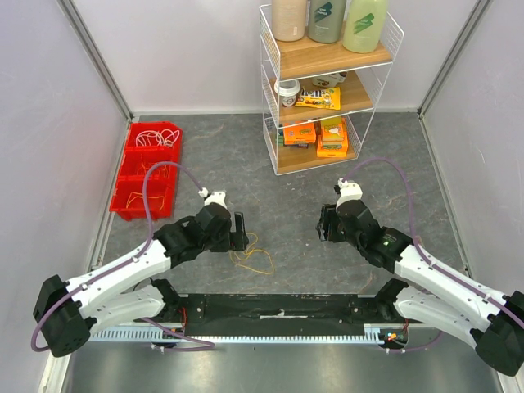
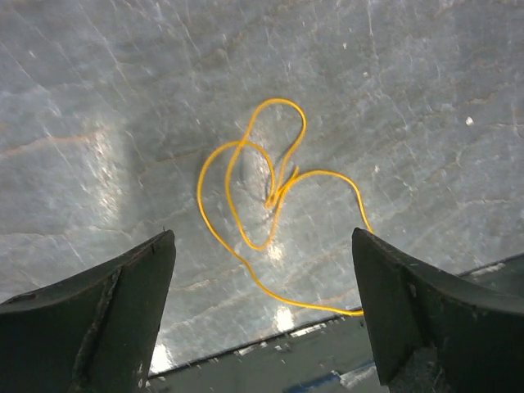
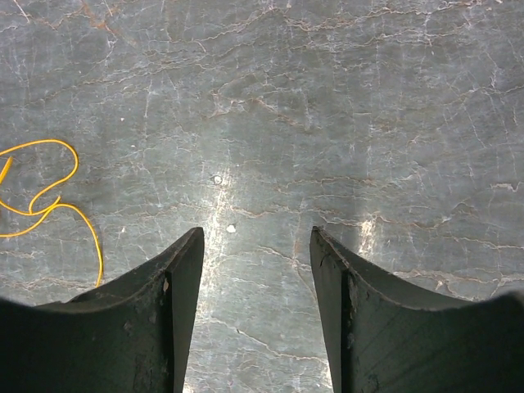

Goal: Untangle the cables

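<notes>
A thin yellow cable (image 1: pixel 256 257) lies in loose loops on the grey table, just right of my left gripper (image 1: pixel 239 232). In the left wrist view the same yellow cable (image 2: pixel 254 184) rests flat below my left gripper (image 2: pixel 264 236), whose jaws stand wide open with nothing between them. My right gripper (image 1: pixel 325 225) hovers further right, open and empty; in the right wrist view the yellow cable (image 3: pixel 49 205) shows at the left edge, well away from the right gripper (image 3: pixel 257 231). More cables, white (image 1: pixel 155 136) and orange (image 1: pixel 154 191), lie in the red bin.
A red compartment bin (image 1: pixel 123 176) sits at the far left by the wall. A white wire shelf (image 1: pixel 326 90) with bottles and boxes stands at the back centre. A black strip (image 1: pixel 278 309) runs along the table's near edge between the arm bases.
</notes>
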{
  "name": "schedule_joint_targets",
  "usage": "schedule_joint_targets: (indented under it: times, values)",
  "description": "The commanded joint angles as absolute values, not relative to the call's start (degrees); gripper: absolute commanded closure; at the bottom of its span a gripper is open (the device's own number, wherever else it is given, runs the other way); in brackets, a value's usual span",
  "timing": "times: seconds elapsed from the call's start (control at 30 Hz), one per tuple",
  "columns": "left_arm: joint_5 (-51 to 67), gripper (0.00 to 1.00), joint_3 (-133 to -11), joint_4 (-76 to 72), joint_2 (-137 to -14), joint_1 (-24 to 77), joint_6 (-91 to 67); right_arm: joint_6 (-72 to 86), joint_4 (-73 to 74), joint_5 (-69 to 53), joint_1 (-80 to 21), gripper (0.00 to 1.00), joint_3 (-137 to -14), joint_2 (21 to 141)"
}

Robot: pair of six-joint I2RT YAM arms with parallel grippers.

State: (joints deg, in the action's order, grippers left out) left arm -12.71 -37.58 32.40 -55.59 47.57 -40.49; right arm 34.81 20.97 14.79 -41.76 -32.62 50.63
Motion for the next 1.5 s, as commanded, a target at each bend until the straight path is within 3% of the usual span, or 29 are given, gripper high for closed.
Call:
schedule_joint_targets:
  times: [0.0, 0.2, 0.3, 0.43, 0.6, 0.63, 0.77, 1.13, 1.17, 1.3, 1.37, 1.47]
  values:
    - [-6.2, 0.05, -39.3, 36.7, -55.0, 47.2, -51.8, 33.7, 18.6, 13.7, -41.7, 0.38, -32.3, 50.5]
    - [-4.4, 0.04, -36.6, 45.1, -52.1, 47.0, -79.0, 33.8, 18.5, 13.4, -41.7, 0.38, -31.9, 49.8]
    - [-4.4, 0.04, -30.9, 39.3, -47.3, 47.0, -87.8, 34.4, 18.5, 13.4, -41.7, 0.38, -31.0, 48.5]
    - [-7.4, 0.02, -28.6, 33.9, -46.1, 46.3, -91.7, 34.7, 19.0, 13.0, -41.7, 0.38, -30.3, 47.6]
    - [-2.7, 0.02, -29.2, 29.7, -52.9, 41.8, -92.0, 34.7, 20.1, 13.6, -41.7, 0.38, -30.2, 46.1]
    - [-1.4, 0.05, -28.7, 28.7, -54.3, 41.0, -92.5, 34.7, 20.2, 13.7, -41.7, 0.38, -30.2, 46.1]
    - [5.9, 0.31, -26.1, 25.2, -58.4, 38.5, -96.1, 34.9, 20.7, 13.7, -41.7, 0.38, -30.2, 45.2]
    - [7.7, 0.32, -25.7, 26.6, -61.3, 38.2, -99.4, 35.0, 21.2, 14.3, -41.7, 0.38, -29.8, 44.5]
    - [8.5, 0.35, -24.9, 25.8, -61.4, 38.3, -100.4, 34.9, 21.2, 14.3, -41.7, 0.38, -29.8, 44.5]
    - [6.7, 0.81, -24.4, 24.4, -60.8, 37.9, -99.9, 34.9, 20.8, 14.3, -41.7, 0.38, -30.1, 44.7]
    - [2.3, 0.98, -26.8, 27.1, -59.7, 37.4, -95.7, 34.9, 21.0, 14.1, -41.7, 0.38, -30.2, 44.6]
    - [-8.1, 0.98, -33.5, 32.0, -57.9, 37.4, -84.9, 34.9, 21.4, 14.2, -41.7, 0.38, -30.1, 44.0]
